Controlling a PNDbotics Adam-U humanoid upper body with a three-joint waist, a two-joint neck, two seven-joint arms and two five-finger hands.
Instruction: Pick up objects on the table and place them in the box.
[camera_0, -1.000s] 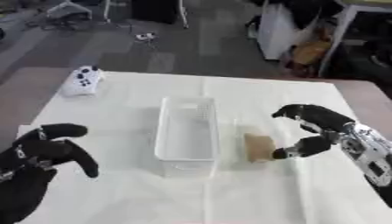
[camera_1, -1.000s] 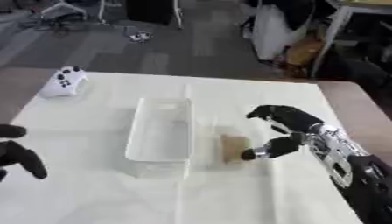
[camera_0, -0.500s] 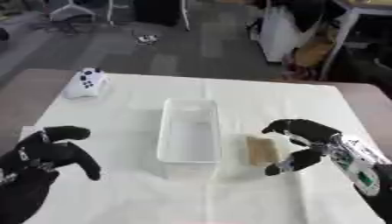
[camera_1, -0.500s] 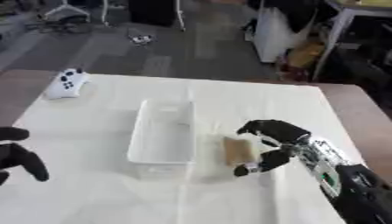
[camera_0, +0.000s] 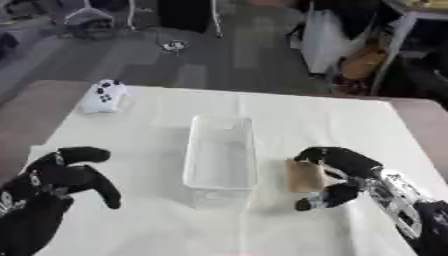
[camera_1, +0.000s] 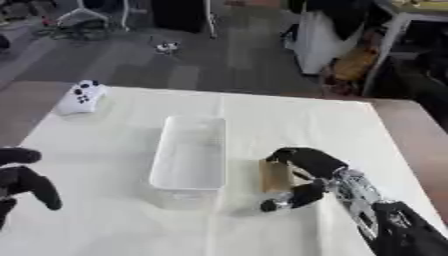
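A clear plastic box stands in the middle of the white-covered table. Just to its right lies a small tan block. My right hand is curved around that block, fingers over its top and thumb below its near end; whether it touches the block I cannot tell. A white game controller lies at the table's far left. My left hand hangs at the lower left with curled fingers, holding nothing.
The table's white cloth has bare room to the right of and behind the box. Beyond the far edge are a dark floor, cables and bags.
My right hand has come down and left onto the tan block, its fingers still open around it. The camera has shifted a little. The left hand stays low at the left.
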